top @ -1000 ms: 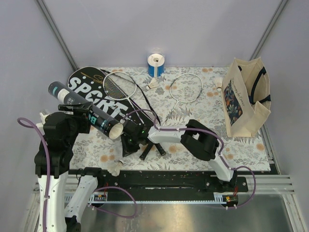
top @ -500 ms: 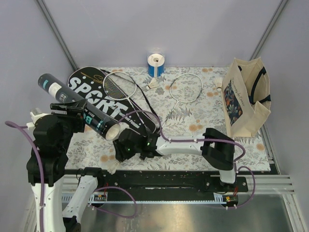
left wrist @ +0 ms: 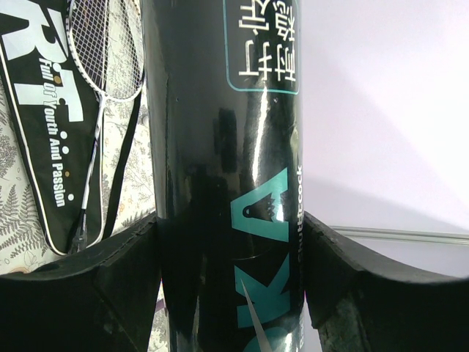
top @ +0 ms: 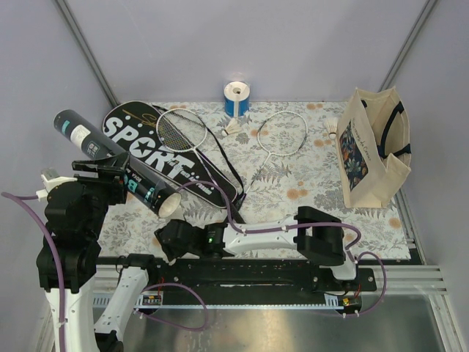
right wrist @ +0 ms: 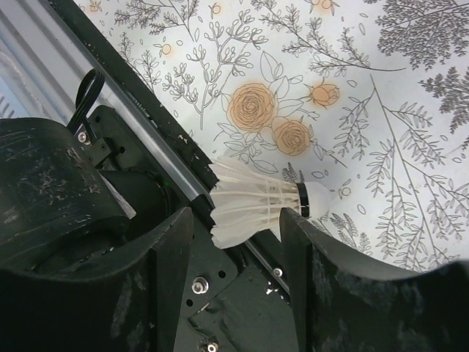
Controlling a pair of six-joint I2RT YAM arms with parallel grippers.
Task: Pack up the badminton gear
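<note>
My left gripper (top: 121, 180) is shut on the black cylindrical tube (top: 110, 161) and holds it tilted above the table's left side, open end (top: 170, 206) toward the middle. The tube fills the left wrist view (left wrist: 227, 147) between the fingers (left wrist: 80, 279). My right gripper (right wrist: 238, 235) is open at the table's near edge, its jaws above a white feather shuttlecock (right wrist: 264, 209) that lies on the cloth. In the top view the right gripper (top: 167, 246) hides that shuttlecock. One racket (top: 179, 128) lies on the black SPORT cover (top: 157, 150). The other racket (top: 282, 132) lies mid-table.
Two more shuttlecocks lie at the back, one in the middle (top: 233, 128) and one by the bag (top: 332, 128). A blue-and-white roll (top: 236, 99) stands at the back. A cream tote bag (top: 374, 147) stands at the right. The black base rail (right wrist: 220, 293) runs under the right gripper.
My right arm has swung left and toward the near edge, bringing its open jaws over the shuttlecock. My left arm has drawn the tube a little left and up.
</note>
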